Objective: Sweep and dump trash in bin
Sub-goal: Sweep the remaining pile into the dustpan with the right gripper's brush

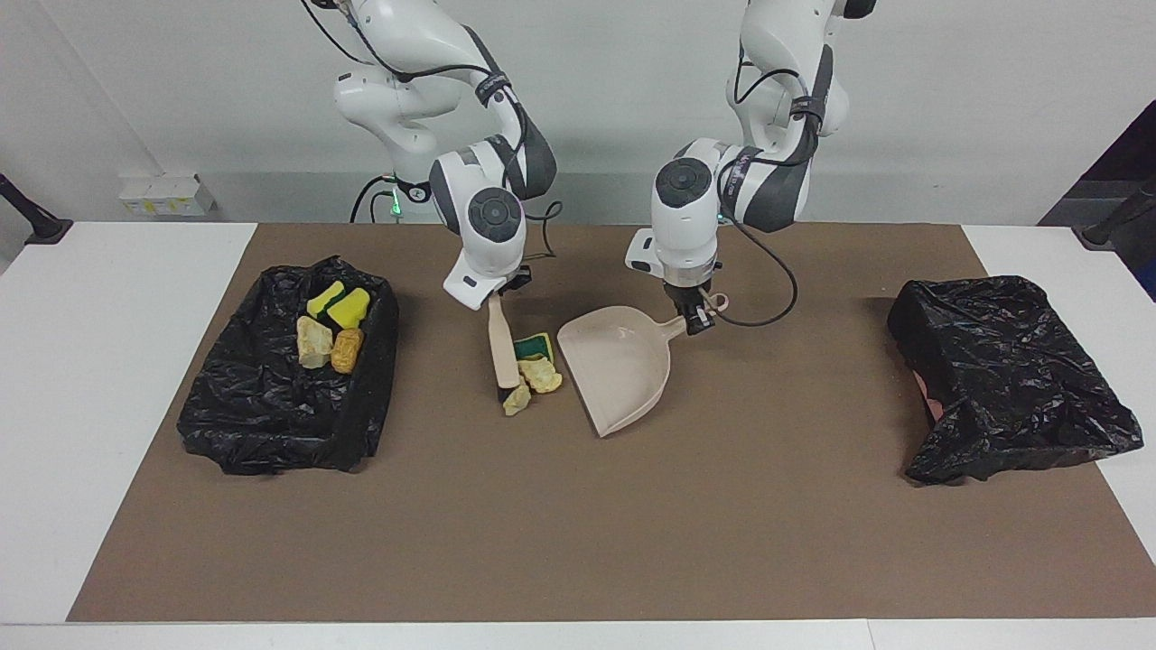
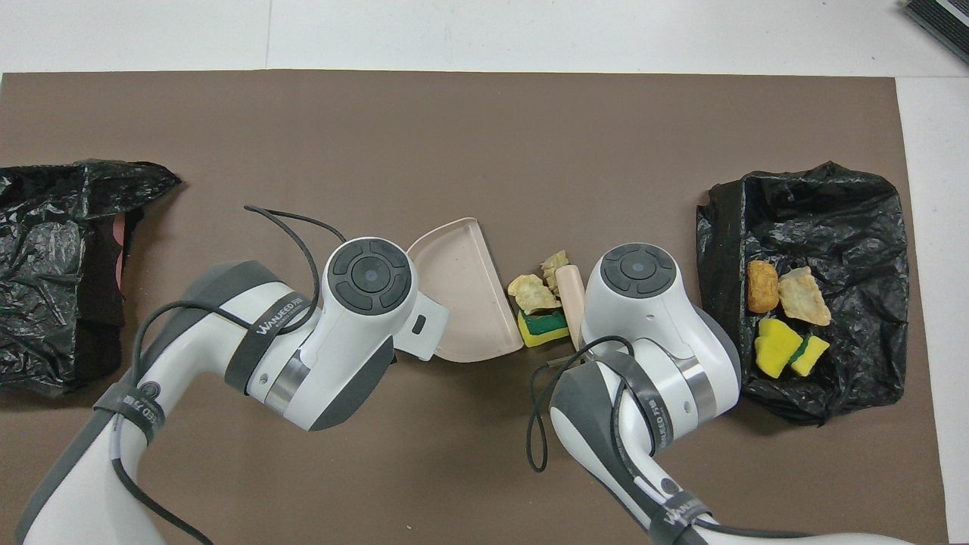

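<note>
Right gripper (image 1: 496,291): pinched on the top of the brush handle, over the middle of the brown mat toward the robots' edge; hidden under its own wrist in the overhead view.
Brush (image 1: 501,348): beige handle slanting down from the right gripper to dark bristles on the mat, tilted rather than upright; the handle tip shows in the overhead view (image 2: 571,291).
Left gripper (image 1: 695,319): clamped on the end of the dustpan handle, over the mat's middle; it is also covered by its wrist from above.
Dustpan (image 1: 623,366): beige, resting on the mat with its open mouth turned toward the brush, its lip just beside the loose scraps.
Loose trash (image 1: 535,370): one yellow-and-green sponge piece (image 2: 542,328) and two tan crusty chunks lie bunched on the mat between the brush and the dustpan's lip; the chunk nearest the bristles touches them.
Binned trash (image 1: 330,327): two sponge pieces and two crusty chunks lie inside the open bin.
Open bin (image 1: 262,415): lined with a black bag, at the mat's edge toward the right arm's end.
Covered bin (image 1: 1002,375): wrapped in black plastic, at the mat's edge toward the left arm's end, well apart from the dustpan.
Mat (image 1: 578,524): brown, covering most of the white table (image 1: 81,361).
</note>
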Robot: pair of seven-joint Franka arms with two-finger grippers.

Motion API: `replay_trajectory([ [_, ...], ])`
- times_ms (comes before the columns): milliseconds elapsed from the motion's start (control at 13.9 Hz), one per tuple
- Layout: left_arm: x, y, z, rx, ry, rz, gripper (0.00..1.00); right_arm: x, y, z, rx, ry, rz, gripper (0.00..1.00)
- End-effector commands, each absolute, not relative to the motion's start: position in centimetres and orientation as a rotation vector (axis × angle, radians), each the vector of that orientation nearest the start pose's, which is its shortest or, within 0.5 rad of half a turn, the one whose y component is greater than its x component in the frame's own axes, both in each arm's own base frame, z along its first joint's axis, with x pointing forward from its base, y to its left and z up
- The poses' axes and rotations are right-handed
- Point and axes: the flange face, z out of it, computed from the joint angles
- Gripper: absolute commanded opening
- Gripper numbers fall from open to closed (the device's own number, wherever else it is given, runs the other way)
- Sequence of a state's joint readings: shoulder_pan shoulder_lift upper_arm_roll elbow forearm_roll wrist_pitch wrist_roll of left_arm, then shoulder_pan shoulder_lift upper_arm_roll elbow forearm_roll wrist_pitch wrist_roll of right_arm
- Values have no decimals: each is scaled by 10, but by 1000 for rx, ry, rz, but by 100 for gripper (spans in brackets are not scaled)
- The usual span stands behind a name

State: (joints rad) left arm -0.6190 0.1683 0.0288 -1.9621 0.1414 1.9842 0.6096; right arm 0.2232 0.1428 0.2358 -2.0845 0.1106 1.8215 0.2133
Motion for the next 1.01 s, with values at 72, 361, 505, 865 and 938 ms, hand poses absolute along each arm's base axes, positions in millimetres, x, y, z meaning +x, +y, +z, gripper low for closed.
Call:
replay_trajectory([
  [72, 482, -303, 377, -2453, 1759, 212, 0, 451, 254, 337, -2802, -310, 685, 0],
  [361, 488, -297, 369, -2382, 1869, 173, 0, 448, 263, 376, -2675, -199, 704, 0],
  [505, 501, -281, 366, -2356, 1913, 126, 0, 450, 246, 416, -2680, -149, 687, 0],
  [865, 511, -270, 363, -2315, 2019, 39, 0, 452, 212, 437, -3080, -228, 555, 0],
  [938, 514, -271, 360, -2357, 2062, 9, 0, 451, 218, 424, -3114, -281, 565, 0],
])
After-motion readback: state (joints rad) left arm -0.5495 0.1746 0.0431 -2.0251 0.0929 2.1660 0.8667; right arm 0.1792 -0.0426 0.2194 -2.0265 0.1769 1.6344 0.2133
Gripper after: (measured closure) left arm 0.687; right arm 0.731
